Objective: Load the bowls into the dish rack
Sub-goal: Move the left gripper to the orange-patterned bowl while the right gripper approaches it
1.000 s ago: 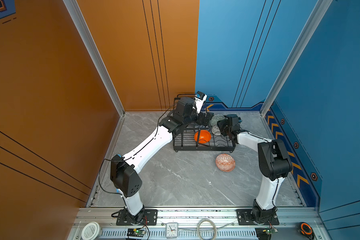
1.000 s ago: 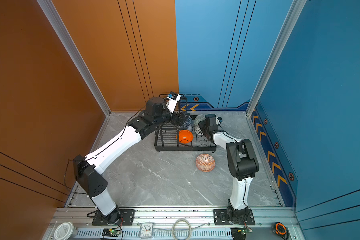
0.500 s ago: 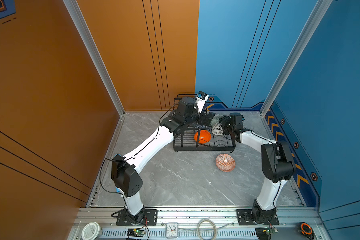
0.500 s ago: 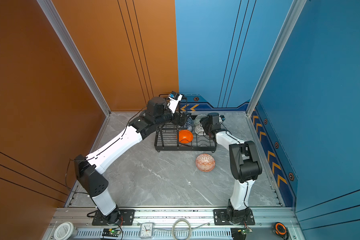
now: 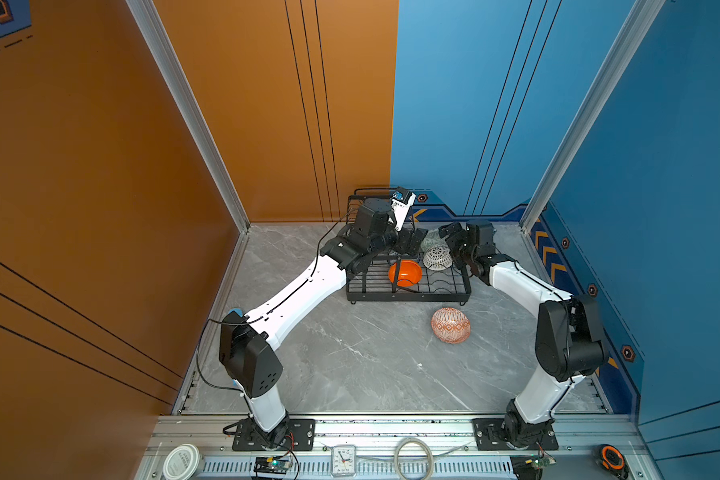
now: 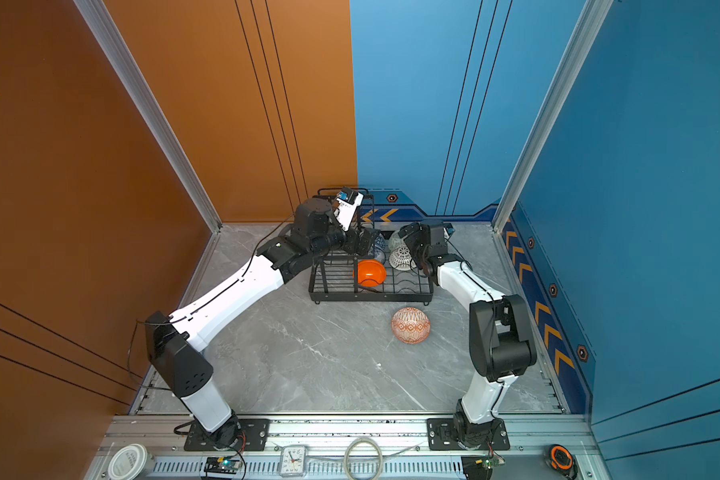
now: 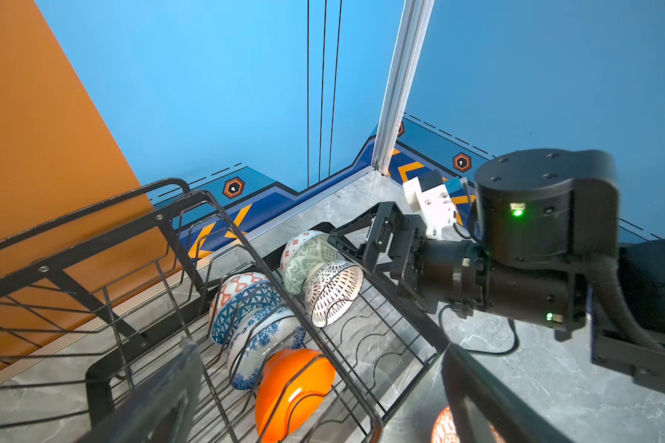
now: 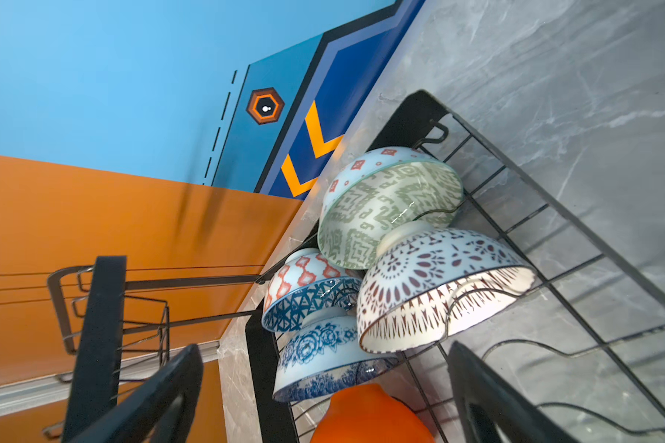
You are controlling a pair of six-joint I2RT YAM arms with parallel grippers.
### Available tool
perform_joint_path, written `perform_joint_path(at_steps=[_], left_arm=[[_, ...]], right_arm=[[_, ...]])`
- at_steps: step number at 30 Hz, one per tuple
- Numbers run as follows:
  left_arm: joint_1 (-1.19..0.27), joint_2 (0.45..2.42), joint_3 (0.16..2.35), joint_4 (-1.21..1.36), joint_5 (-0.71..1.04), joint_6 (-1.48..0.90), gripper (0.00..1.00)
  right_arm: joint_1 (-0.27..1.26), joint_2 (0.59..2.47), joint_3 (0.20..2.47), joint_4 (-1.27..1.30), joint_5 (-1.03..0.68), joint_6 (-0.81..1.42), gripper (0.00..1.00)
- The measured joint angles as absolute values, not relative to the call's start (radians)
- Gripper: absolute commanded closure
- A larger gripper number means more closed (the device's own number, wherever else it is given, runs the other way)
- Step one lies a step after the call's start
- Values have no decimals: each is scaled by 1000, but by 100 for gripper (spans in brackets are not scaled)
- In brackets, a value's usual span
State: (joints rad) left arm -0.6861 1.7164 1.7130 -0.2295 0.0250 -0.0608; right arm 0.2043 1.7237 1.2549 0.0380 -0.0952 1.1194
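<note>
- Left wrist view: crops the orange-white diamond bowl [image 7: 444, 429] to a sliver just inside and partly behind one blurred finger of the left gripper [image 7: 321, 347]; screens part of the white-and-blue floral bowl [image 7: 265, 341] behind wires of the dish rack [image 7: 98, 387].
- Right wrist view: cuts the plain orange bowl [image 8: 369, 418] at the frame edge, between the fingers [image 8: 166, 383] of the right gripper [image 8: 325, 347]; shows those fingers only as dark, out-of-focus tips.
- In both top views: buries the back of the rack under the two wrists; leaves the blue bowls there too small to tell apart.
- Ahead of both sets of jaws, on the rack's base tray: five bowls tipped on edge, with the pale green patterned bowl [image 8: 388, 207] farthest, the white-black lattice bowl [image 8: 438, 291] leaning against it, the blue geometric bowl [image 8: 308, 303] alongside, then floral, then orange nearest.
- Between the left jaws and those bowls: the rack's raised upper shelf [image 7: 54, 264] and its slanting wires.
- In front of the rack, outside it: diamond bowl, upside down on the grey marble tabletop [image 5: 350, 353].
- Left jaws: spread wide, gripping nothing.
- Right jaws: spread wide, holding nothing; lattice bowl just ahead, clear of both fingers in the right wrist view; contact of one fingertip with the green bowl's rim impossible to judge from the left wrist view.
</note>
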Motion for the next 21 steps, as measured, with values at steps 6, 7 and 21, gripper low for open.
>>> perform_joint_path(at_steps=[6,7,21], left_arm=[[-695,1683,1697,-229,-4,-90,2],[-696,1681,1697,-229,-8,-97,2],[-840,1551,1589,-292,-132,-175,2]], right_arm=[[208,1617,1238,-1,-138,1040,0],[208,1595,1228,-4,-150,1026,0],[187,1262,1134,-237,-236,884,0]])
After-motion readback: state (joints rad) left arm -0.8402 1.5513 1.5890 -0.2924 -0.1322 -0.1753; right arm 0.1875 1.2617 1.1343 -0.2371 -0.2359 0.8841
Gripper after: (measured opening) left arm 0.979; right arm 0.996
